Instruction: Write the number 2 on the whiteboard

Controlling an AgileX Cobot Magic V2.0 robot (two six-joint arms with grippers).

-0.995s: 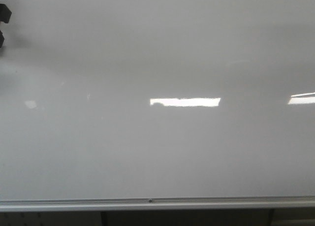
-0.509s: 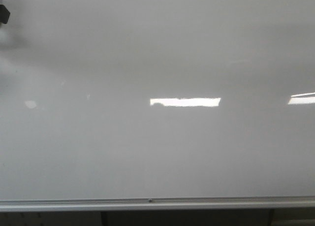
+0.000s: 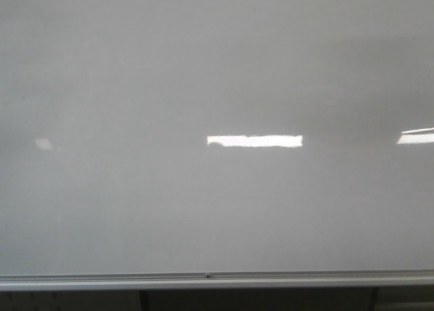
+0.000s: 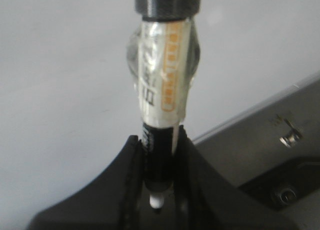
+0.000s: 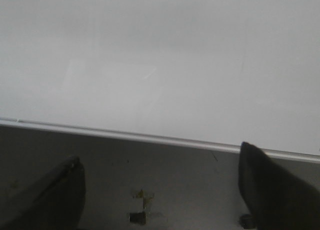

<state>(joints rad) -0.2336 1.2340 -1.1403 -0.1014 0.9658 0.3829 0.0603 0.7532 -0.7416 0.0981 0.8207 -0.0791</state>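
Orange-labelled marker [image 4: 160,135] in left tool [image 4: 159,160]

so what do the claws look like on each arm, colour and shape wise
Both are matte black. The left claw has two thick fingers that curve up from a broad base, with ribbed-looking inner edges. The right claw shows two dark, blunt, rounded fingertips set wide apart. No cables or markings are visible.

Black hands, matte and smooth-edged

The left hand [image 4: 159,190] has two broad black fingers [image 4: 127,180] that flare wide at the base and narrow toward the tips, with ribbed inner pads. The right hand [image 5: 160,190] shows two dark, rounded finger [image 5: 270,185] tips at 4 and 8 o'clock, plain and unmarked.
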